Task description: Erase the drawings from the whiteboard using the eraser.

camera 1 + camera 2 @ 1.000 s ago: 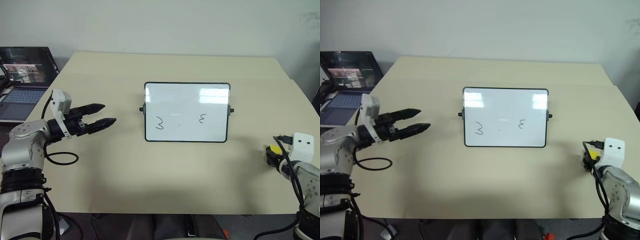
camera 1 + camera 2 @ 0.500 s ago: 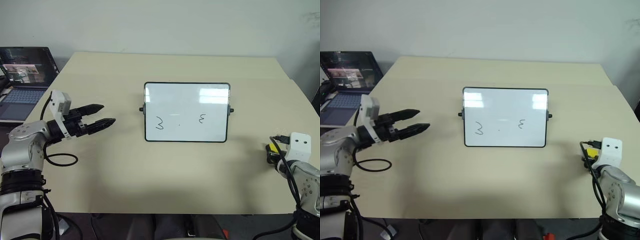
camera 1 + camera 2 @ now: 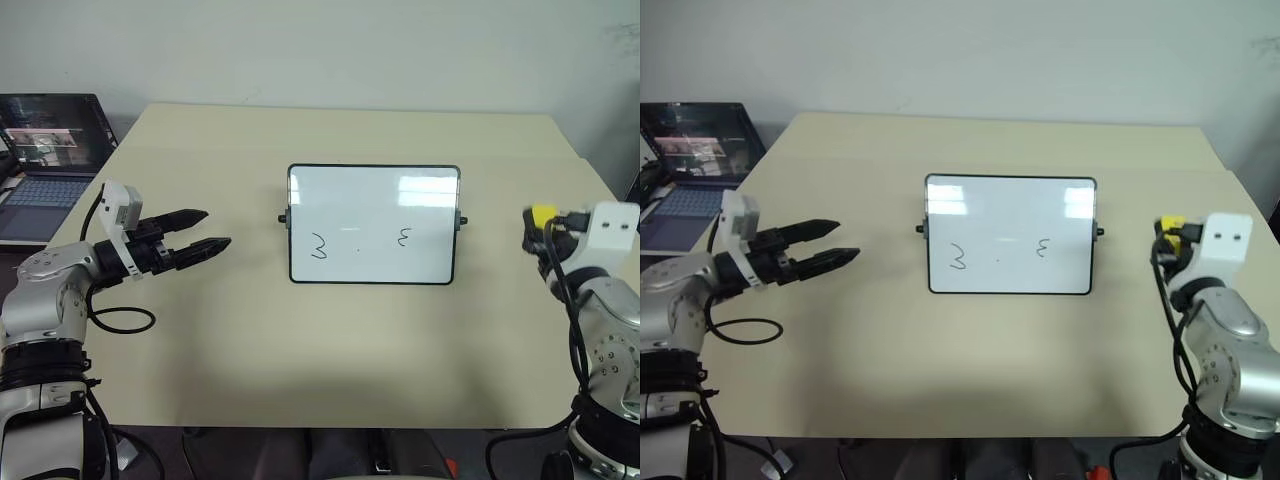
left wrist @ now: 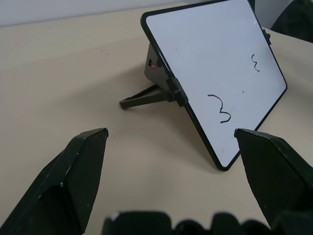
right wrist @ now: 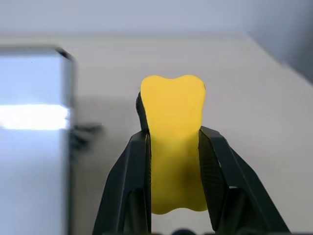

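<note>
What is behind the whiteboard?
Behind the whiteboard, a dark folding stand leg props it on the table. The rest of the stand is hidden by the board.

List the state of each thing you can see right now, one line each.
whiteboard: propped upright on its stand
drawings: unerased
eraser: clamped, off the table
right end effector: shut on eraser
left end effector: open, empty
laptop: open, screen lit

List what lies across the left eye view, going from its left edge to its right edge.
Laptop → left pincer, open → whiteboard with its drawings → yellow eraser held in the right pincer.
</note>
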`<act>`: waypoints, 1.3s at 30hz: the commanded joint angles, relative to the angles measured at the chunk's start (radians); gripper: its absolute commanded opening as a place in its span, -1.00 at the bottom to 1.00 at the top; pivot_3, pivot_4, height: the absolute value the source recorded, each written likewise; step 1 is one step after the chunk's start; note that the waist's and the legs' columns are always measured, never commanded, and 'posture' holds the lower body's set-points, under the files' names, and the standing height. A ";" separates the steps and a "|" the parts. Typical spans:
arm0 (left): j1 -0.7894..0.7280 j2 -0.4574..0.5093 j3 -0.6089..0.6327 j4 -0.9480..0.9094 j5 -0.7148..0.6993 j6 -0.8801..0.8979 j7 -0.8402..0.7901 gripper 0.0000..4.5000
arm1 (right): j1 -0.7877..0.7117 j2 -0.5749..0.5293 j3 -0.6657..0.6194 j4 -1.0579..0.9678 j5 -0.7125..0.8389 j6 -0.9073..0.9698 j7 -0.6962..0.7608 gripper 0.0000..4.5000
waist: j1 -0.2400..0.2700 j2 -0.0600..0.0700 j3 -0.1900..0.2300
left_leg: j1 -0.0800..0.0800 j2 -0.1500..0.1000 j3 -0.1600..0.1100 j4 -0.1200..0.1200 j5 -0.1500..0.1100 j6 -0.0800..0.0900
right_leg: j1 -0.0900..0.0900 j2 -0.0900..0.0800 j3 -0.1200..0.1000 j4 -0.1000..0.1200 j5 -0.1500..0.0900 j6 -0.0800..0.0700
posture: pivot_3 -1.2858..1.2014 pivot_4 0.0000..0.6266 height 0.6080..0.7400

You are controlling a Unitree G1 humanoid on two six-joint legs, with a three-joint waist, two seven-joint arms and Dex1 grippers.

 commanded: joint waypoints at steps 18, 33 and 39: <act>-0.017 0.042 0.000 -0.094 0.002 0.033 -0.006 1.00 | -0.431 -0.121 0.779 0.428 -0.262 -0.607 0.572 -0.56 | -0.018 -0.001 0.000 | -0.001 0.001 0.000 0.002 0.000 0.000 | -0.002 0.000 0.000 0.001 0.002 -0.002 | 0.03 -0.52 1.00; 0.072 0.080 0.034 -0.186 -0.016 0.087 -0.002 1.00 | -0.616 0.032 0.892 0.762 -0.503 -0.753 0.592 -0.56 | -0.017 -0.001 0.000 | -0.001 0.001 -0.001 0.002 0.000 0.000 | -0.002 -0.001 0.000 0.003 0.003 -0.005 | 0.03 -0.52 1.00; 0.080 0.073 0.034 -0.200 -0.019 0.093 0.008 1.00 | -0.668 0.069 0.907 0.861 -0.584 -0.789 0.593 -0.56 | -0.018 -0.001 0.000 | -0.001 0.001 -0.001 0.002 0.000 0.000 | -0.003 -0.001 0.000 0.003 0.003 -0.005 | 0.03 -0.52 1.00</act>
